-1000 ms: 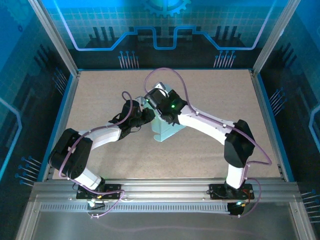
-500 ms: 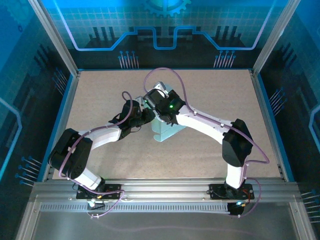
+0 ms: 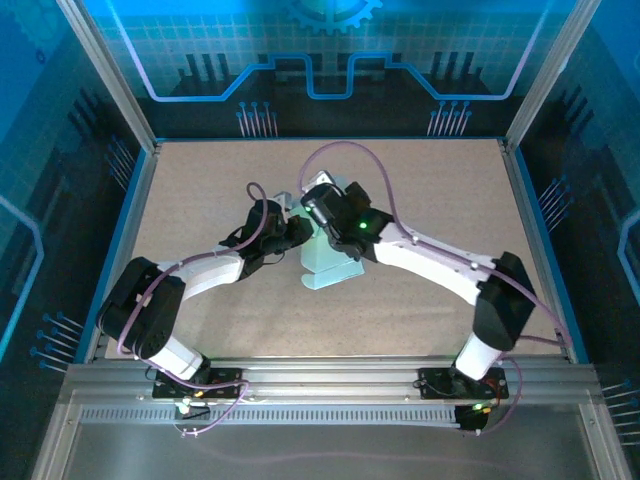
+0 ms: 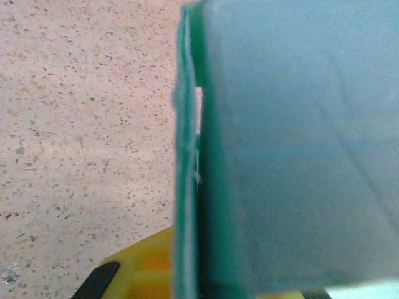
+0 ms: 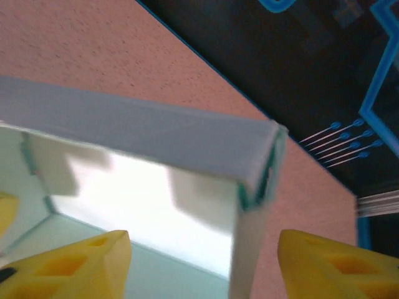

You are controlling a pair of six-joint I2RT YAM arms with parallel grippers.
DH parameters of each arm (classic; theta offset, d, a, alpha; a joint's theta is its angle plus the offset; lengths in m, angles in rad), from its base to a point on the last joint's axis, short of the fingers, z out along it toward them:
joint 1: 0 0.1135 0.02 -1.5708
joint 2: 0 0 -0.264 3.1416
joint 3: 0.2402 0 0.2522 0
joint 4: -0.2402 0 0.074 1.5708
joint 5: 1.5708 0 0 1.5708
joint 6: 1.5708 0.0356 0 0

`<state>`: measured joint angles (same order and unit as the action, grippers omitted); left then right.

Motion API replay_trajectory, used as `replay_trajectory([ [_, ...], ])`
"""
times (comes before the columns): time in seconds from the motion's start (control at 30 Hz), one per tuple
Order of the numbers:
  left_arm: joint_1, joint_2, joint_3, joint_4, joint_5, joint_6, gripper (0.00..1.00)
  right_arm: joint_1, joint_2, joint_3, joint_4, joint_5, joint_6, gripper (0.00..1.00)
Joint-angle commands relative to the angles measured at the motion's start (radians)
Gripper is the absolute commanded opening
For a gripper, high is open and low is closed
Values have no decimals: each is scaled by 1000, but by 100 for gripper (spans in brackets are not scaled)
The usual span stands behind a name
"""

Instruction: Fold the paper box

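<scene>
Once let go by the right gripper, now spread wide, stays up half-formed as paper box at centre of the table, edge pinched in closed left gripper; flaps likely next

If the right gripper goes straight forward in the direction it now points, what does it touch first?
The paper box, most likely. In the right wrist view the right gripper has its jaws open, and the box's upright corner edge stands ahead between them. How far ahead is unclear.
</scene>
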<state>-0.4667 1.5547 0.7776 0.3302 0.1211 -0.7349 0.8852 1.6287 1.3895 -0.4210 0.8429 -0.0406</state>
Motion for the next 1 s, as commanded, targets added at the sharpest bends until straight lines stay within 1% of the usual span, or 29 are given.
replay_trajectory([
  [0.0,-4,-9,32,35,6,-24,0,-1,-130,-63,110,-161,52,79],
  [0.1,-3,-2,33,43,5,-49,0,-32,-226,-122,134,-254,123,86],
  [0.17,-3,-4,34,44,-6,-71,0,-54,-294,-166,145,-284,181,87],
  [0.27,-2,-13,27,48,-51,-130,0,-89,-417,-250,148,-297,306,86],
  [0.33,0,-15,19,55,-89,-170,0,-94,-497,-315,149,-280,382,85],
  [0.4,1,-11,12,63,-125,-214,0,-76,-567,-377,141,-239,438,84],
  [0.47,3,-5,2,87,-152,-268,0,-41,-636,-442,138,-183,478,84],
  [0.57,8,8,-4,109,-181,-343,0,7,-709,-540,154,-156,528,84],
  [0.67,12,22,-1,125,-190,-390,0,52,-736,-612,206,-164,552,84],
  [0.73,11,31,7,127,-187,-407,0,76,-726,-639,251,-171,557,84],
  [0.9,10,41,9,131,-176,-444,0,77,-623,-642,367,-271,572,83],
  [0.97,10,35,4,130,-178,-453,0,72,-564,-625,398,-291,589,81],
])
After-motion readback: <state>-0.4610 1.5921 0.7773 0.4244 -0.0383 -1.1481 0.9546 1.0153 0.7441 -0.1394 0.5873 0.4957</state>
